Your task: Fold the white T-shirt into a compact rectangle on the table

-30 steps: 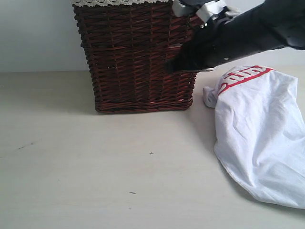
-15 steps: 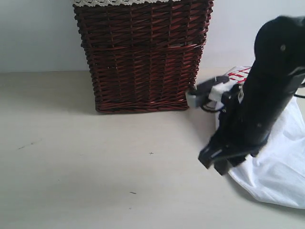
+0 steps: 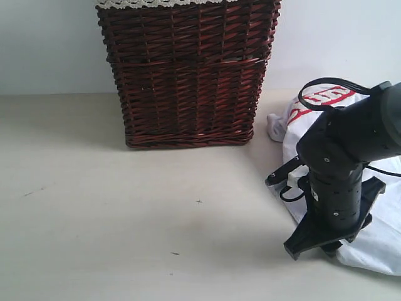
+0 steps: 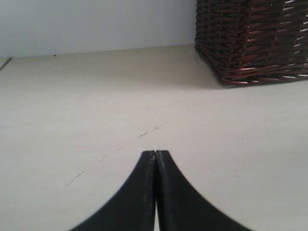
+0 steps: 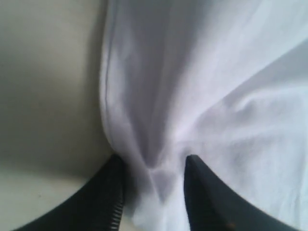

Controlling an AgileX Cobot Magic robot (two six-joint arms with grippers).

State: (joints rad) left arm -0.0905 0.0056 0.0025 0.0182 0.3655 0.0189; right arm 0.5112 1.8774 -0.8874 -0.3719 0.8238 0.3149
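The white T-shirt (image 3: 376, 251) lies crumpled at the right of the table (image 3: 125, 207), with red lettering (image 3: 326, 97) showing at its far end. My right gripper (image 3: 310, 243) points down at the shirt's near left edge. In the right wrist view its fingers stand apart, open (image 5: 153, 161), straddling a raised fold of the white T-shirt (image 5: 202, 86) beside bare table (image 5: 43, 72). My left gripper (image 4: 156, 153) is shut on nothing, well above bare table (image 4: 72, 96); it is out of the exterior view.
A tall dark red-brown wicker basket (image 3: 188, 75) with a lace-trimmed liner stands at the back centre, left of the shirt. It also shows in the left wrist view as the basket (image 4: 255, 38) ahead of the shut fingers. A pale wall rises behind the table.
My right arm swung down from beside the basket's top to the shirt's near left edge. Its gripper now stands open around a fold of the cloth. The left gripper stayed shut.
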